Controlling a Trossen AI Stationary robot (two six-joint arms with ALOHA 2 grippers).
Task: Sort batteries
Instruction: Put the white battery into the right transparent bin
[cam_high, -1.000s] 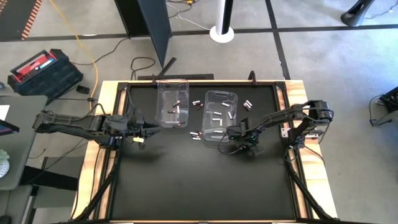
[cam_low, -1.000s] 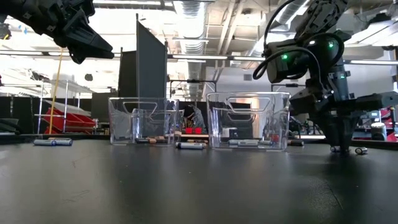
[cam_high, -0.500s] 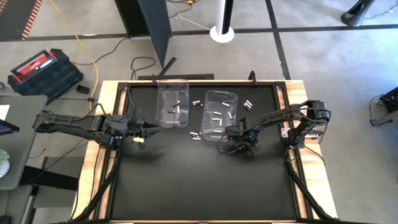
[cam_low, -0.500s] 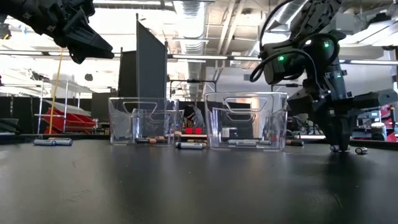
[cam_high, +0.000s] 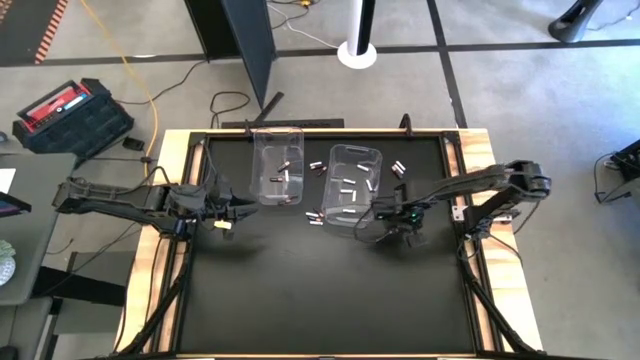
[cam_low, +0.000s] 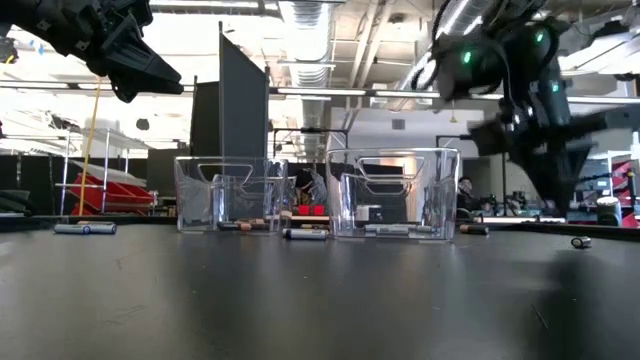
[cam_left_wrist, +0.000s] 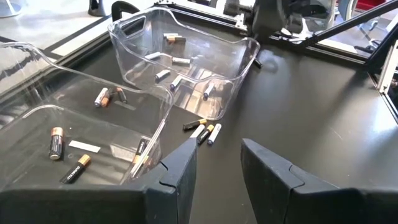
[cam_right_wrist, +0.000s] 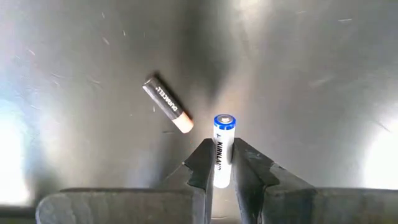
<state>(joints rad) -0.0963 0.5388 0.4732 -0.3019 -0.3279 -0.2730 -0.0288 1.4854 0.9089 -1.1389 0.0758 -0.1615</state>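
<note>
Although both clear bins already hold cells, the sort looks only partly done. The left bin (cam_high: 277, 165) carries a few dark copper-ended batteries (cam_left_wrist: 56, 142), the right bin (cam_high: 355, 190) a scatter of white ones (cam_left_wrist: 181, 61), and loose cells lie on the black table (cam_high: 300, 290) — a small cluster (cam_left_wrist: 203, 130) just beside the right bin's near corner, another group (cam_high: 399, 168) off its far right side, one alone (cam_low: 85, 228) far to the left in the low view.

The right gripper (cam_right_wrist: 222, 163), just beside the right bin's near right corner, is pinching a white-and-blue Kirkland cell (cam_right_wrist: 221, 149) between its fingers, the cell standing end-on toward the wrist camera with its silver cap showing. It appears lifted clear of the table, though the low view is blurred there and contact is hard to rule out. A dark Duracell with a copper end (cam_right_wrist: 168, 104) lies flat on the table near it, not touching.

The left gripper (cam_left_wrist: 216, 168) hovers near the left bin's near corner, fingers spread and holding nothing.

By its colour, the held cell likely belongs in the right bin.
</note>
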